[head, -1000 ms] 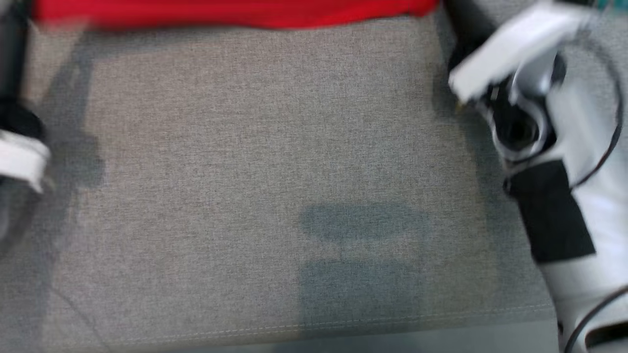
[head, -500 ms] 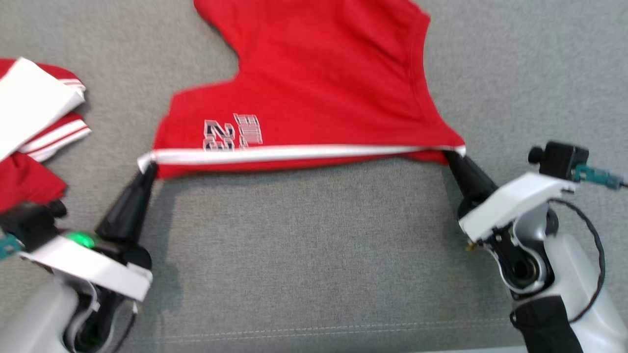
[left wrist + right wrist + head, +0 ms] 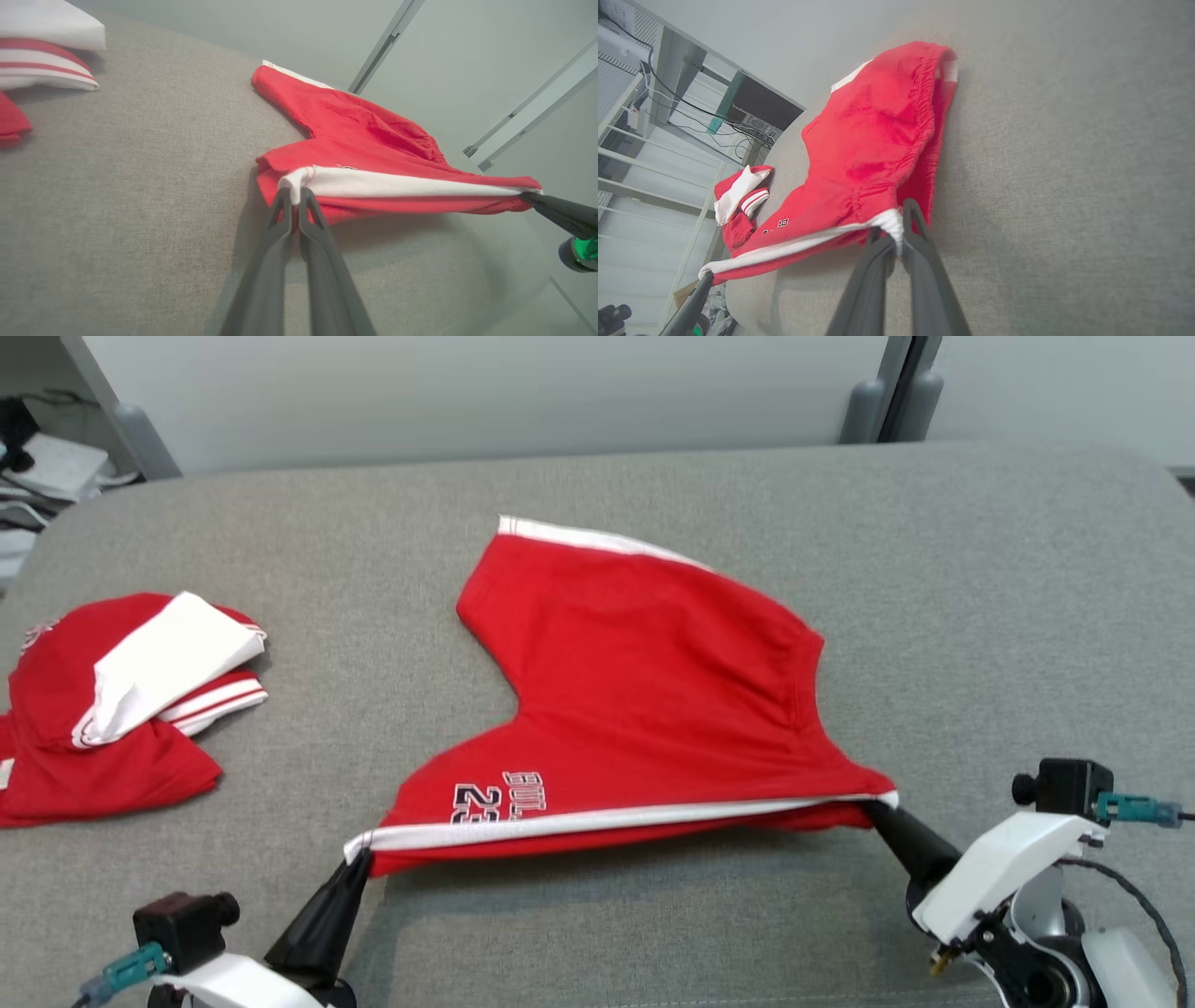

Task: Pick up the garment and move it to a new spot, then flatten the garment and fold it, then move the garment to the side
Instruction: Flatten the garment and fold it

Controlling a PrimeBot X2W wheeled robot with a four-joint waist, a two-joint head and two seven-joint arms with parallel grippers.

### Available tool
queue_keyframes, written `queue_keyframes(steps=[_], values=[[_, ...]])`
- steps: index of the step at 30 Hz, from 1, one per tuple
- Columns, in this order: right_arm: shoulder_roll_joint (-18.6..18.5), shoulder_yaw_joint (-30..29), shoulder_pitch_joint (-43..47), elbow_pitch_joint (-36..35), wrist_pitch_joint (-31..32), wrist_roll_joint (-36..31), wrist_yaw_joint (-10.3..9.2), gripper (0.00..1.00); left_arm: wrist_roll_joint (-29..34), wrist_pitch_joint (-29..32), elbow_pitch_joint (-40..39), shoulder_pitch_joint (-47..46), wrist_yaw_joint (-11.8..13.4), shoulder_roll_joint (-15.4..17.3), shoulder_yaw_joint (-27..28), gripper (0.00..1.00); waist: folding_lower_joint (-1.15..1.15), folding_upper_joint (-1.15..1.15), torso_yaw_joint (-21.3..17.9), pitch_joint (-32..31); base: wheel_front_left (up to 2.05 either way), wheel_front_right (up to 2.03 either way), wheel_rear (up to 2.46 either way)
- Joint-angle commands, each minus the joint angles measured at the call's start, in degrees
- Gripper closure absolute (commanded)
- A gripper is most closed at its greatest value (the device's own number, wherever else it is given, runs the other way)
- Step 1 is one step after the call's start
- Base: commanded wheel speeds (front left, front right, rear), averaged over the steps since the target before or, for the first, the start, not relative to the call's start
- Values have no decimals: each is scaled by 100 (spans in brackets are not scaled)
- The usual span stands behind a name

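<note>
- Since the earlier picture, the head camera has tipped up; both grips stay the same.
- The left gripper [image 3: 360,861] and right gripper [image 3: 875,807] are pinched tight on the two ends of the white stripe [image 3: 607,821] on the red shorts [image 3: 653,681].
- The shorts lie in the middle of the grey cushion [image 3: 980,616], near edge lifted.
- Flattening seems next: lower that edge slowly, pulled tight.

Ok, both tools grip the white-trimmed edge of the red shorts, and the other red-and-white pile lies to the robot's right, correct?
Not quite: the left tool and right tool do grip the white-trimmed edge of the red shorts, but the head view shows the red-and-white pile to the robot's left.
</note>
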Motion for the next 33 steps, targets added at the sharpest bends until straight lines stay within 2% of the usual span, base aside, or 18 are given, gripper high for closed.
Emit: queue_keyframes(steps=[1,5,7,9,10,11,14,16,18,20,21,22,24,26,29,33], values=[[-124,113,81,-296,111,187,-16,100,41,-53,-16,6,26,159,251,100,0,0,-24,-225,0,0,0],[-236,263,290,-586,439,357,-16,100,-36,-53,-76,156,26,305,39,100,0,0,-34,-251,0,0,0],[-256,382,405,-864,735,445,-16,100,-120,-53,-178,139,26,608,-320,100,0,0,-34,-174,0,0,0],[-234,461,473,-1151,1070,423,-16,100,-481,-11,-292,5,26,981,-704,100,0,0,-21,-9,0,0,0],[-119,553,486,-1387,1551,283,-16,100,-825,385,-568,-306,26,1480,-1111,100,0,0,-8,244,0,0,0],[-119,553,486,-1387,1551,283,-16,100,-825,385,-568,-306,26,1480,-1111,100,0,0,-8,244,0,0,0],[158,579,296,-1682,2443,26,-16,100,-1461,1167,-1224,-1025,26,2288,-1553,100,0,0,22,747,0,0,0],[288,431,-64,-1757,2942,-234,-16,100,-2255,2040,-1641,-1561,26,2766,-1730,100,0,0,23,1151,0,0,0],[319,279,-683,-1600,3091,-475,-16,100,-3223,3108,-1774,-2087,26,3153,-1670,100,0,0,-10,1580,0,0,0],[323,218,-1611,-1248,2556,-425,-16,100,-3799,3726,-1663,-2719,26,3395,-1288,100,0,0,-80,1981,0,0,0],[324,134,-2218,-1041,1904,-378,-16,100,-3691,3641,-1626,-3155,26,3462,-980,100,0,0,-115,2172,0,0,0],[324,127,-2842,-767,1285,-290,-16,100,-3492,3243,-1537,-3617,26,3458,-591,100,0,0,-133,2343,0,0,0],[325,-6,-4175,-191,-133,-626,-16,100,-2978,2058,-1518,-4552,26,3373,179,100,0,0,-152,2622,0,0,0],[325,77,-5241,420,-918,-807,-16,100,-2713,1114,-1513,-5177,26,3257,558,100,0,0,-145,2690,0,0,0],[326,195,-6318,1189,-1588,-997,-16,100,-2323,366,-1663,-5675,26,3379,455,100,0,0,-169,2625,0,0,0],[326,302,-6792,2249,-1629,-1088,-16,100,-2305,-13,-1582,-5720,26,3505,91,100,0,0,-224,2735,0,0,0]])
